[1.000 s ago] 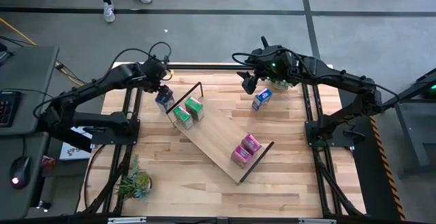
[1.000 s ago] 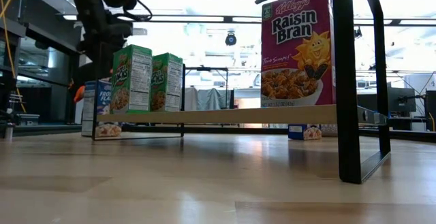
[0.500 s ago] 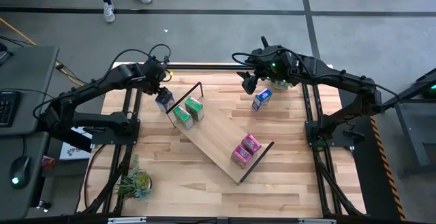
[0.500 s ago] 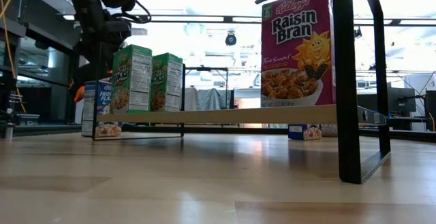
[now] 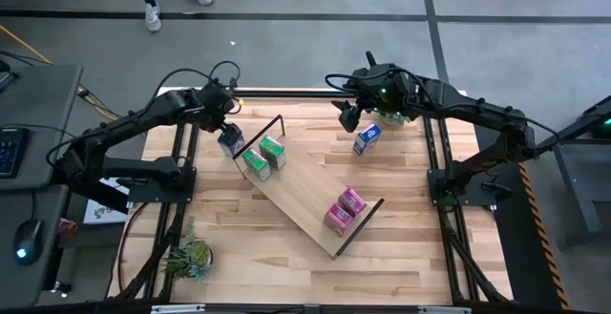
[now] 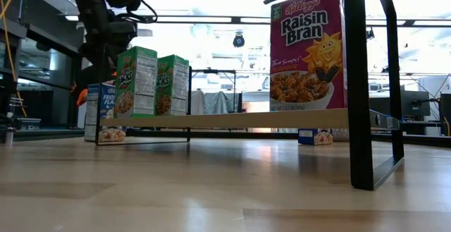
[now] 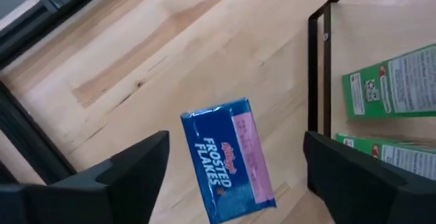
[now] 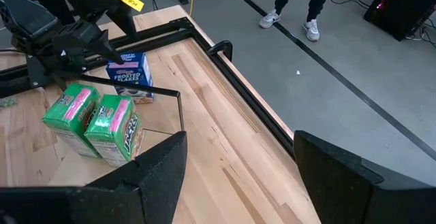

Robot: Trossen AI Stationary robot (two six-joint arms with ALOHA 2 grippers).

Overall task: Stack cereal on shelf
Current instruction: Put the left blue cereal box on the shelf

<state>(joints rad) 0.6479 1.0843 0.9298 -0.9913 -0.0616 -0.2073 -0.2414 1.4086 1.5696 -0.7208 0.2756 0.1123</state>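
Note:
The shelf point(image 5: 304, 196), a light-wood board on dark rod frames, lies slantwise on the table. Two green cereal boxes point(image 5: 263, 157) stand at its far-left end and two pink ones point(image 5: 344, 209) near its right end. One blue box point(image 7: 228, 159) stands on the table just beyond the shelf's left frame. My left gripper point(image 5: 229, 135) hovers over that box, open, a finger on either side and clear of it. A second blue box point(image 5: 367, 138) stands on the table at the far right. My right gripper point(image 5: 347, 116) hangs open above the table beside it.
A potted plant point(image 5: 189, 255) sits at the table's near-left corner. A black rail point(image 8: 238, 94) runs along the far edge, and a person's feet point(image 5: 153, 16) show on the floor beyond. Bare board lies between the green and pink boxes.
My left gripper has barely moved, and the blue box still shows beneath it in the high view. The boxes, the shelf and my right arm have kept still.

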